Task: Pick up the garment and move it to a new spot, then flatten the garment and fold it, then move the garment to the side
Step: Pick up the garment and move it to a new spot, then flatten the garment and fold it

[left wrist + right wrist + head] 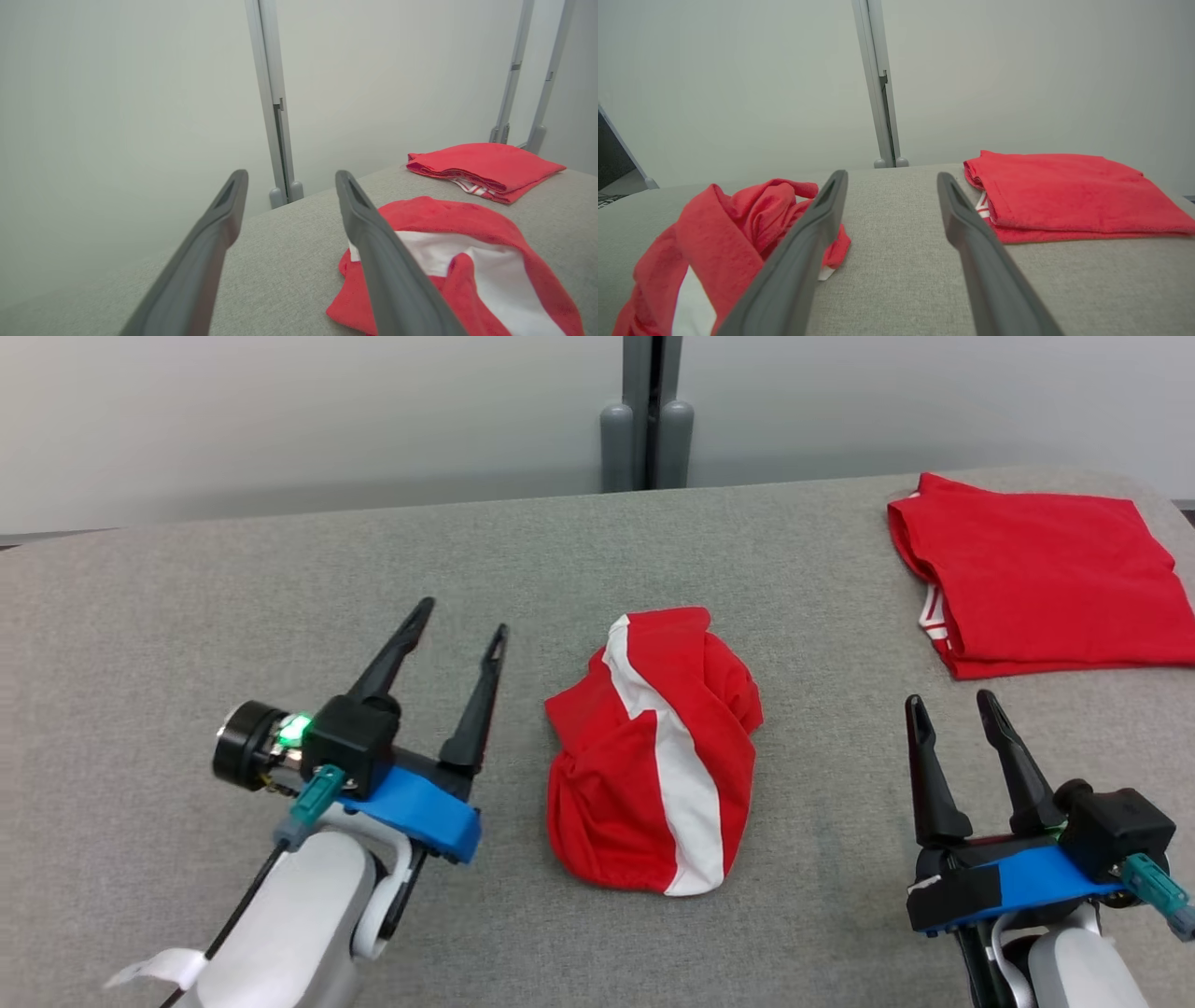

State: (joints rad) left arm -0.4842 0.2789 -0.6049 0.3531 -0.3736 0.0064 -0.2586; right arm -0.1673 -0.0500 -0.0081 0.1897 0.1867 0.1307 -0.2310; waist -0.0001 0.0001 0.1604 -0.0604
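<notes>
- Though lying loose on the grey table (233,579), shows no flattening or folding yet: garment (653,756) crumpled in a red heap with a white stripe, left of the folded red cloth (1036,574) and nearer the robot, well apart from it.
- Judged early: pick-and-move possibly done, cannot tell; flatten, fold, shift aside all left.
- Left gripper (466,616): fingers spread wide, nothing between, touching nothing, far left of the folded red cloth, beyond the heap.
- Right gripper (951,698): fingers likewise apart, empty, just nearer the robot than the folded red cloth, not touching it.
</notes>
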